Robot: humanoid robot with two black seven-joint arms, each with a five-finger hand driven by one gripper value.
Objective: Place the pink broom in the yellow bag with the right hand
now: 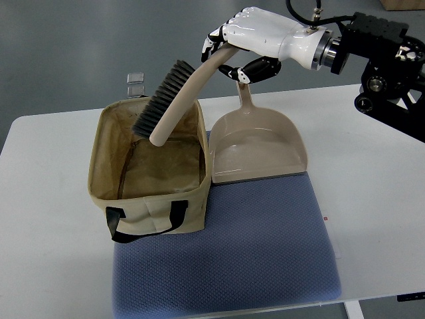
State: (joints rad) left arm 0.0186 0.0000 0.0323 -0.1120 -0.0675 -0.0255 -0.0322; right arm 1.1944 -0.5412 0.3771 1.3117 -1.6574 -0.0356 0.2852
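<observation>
above the open bag, the right robot hand comes in from the upper right edge, its white shell and black fingers curled around the top end of the broom's handle, thumb tucked under on the near side. the broom looks pale beige-pink here; it hangs slanted, handle end up by the robot hand and its blunt lower end dipping down over about the middle of the bag's opening. its dark grey bristles face up and to the left, running along the lower half of the handle, with their lower end over the bag's opening. the bag is a tan-yellow fabric tote, standing upright and open, with black strap handles on its near side; i cannot tell whether the broom's tip touches the bag's lining. just beside the bag on the right lies a beige dustpan, flat, its stem pointing away toward the robot hand, its front lip toward the camera. bag and dustpan both sit partly on a blue-grey mat spread over the white tabletop. a small clear object sits beyond the bag at the tabletop's far edge.
</observation>
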